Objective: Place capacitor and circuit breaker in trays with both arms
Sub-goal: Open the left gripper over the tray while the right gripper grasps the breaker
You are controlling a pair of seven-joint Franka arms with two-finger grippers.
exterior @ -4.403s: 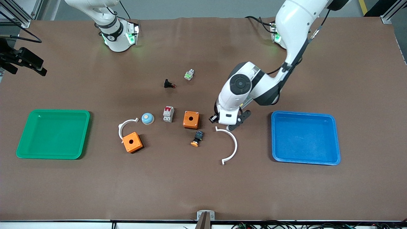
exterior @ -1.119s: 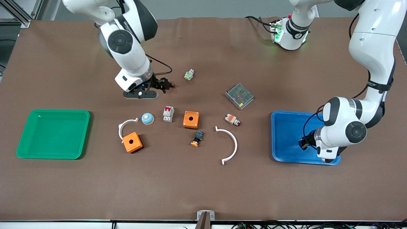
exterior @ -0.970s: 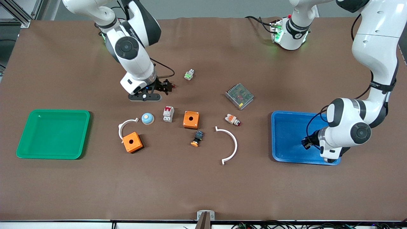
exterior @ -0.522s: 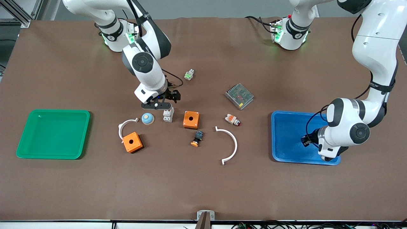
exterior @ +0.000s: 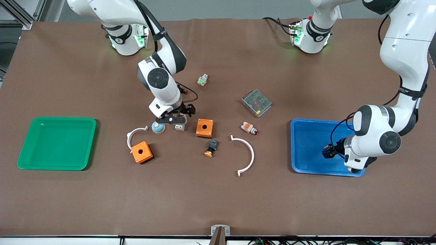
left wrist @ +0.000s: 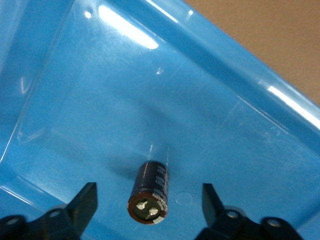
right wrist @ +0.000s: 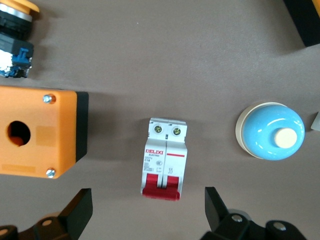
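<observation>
The capacitor point(left wrist: 150, 190), a small black cylinder with a silvery end, lies on the floor of the blue tray point(left wrist: 150, 75). My left gripper point(left wrist: 148, 200) hangs over it, open, with a finger point(left wrist: 86, 200) on each side and neither touching it. In the front view the left gripper point(exterior: 328, 150) is over the blue tray point(exterior: 306, 124) and hides the capacitor. The circuit breaker point(right wrist: 164, 158), white-grey with red levers, lies on the table. My right gripper point(right wrist: 147, 212) is open just above its lever end. In the front view the right gripper point(exterior: 173, 119) covers most of the breaker point(exterior: 180, 127).
Beside the breaker are a blue dome point(exterior: 156, 128) and an orange box point(exterior: 204, 128). Nearer the camera are a second orange box point(exterior: 141, 152), two white arcs point(exterior: 250, 153), and a black-and-blue button point(exterior: 211, 148). A green tray point(exterior: 24, 153) sits at the right arm's end.
My right gripper has moved from the left edge of the front view toward the front camera and now sits over the circuit breaker. The left gripper has moved from mid-table to over the blue tray.
</observation>
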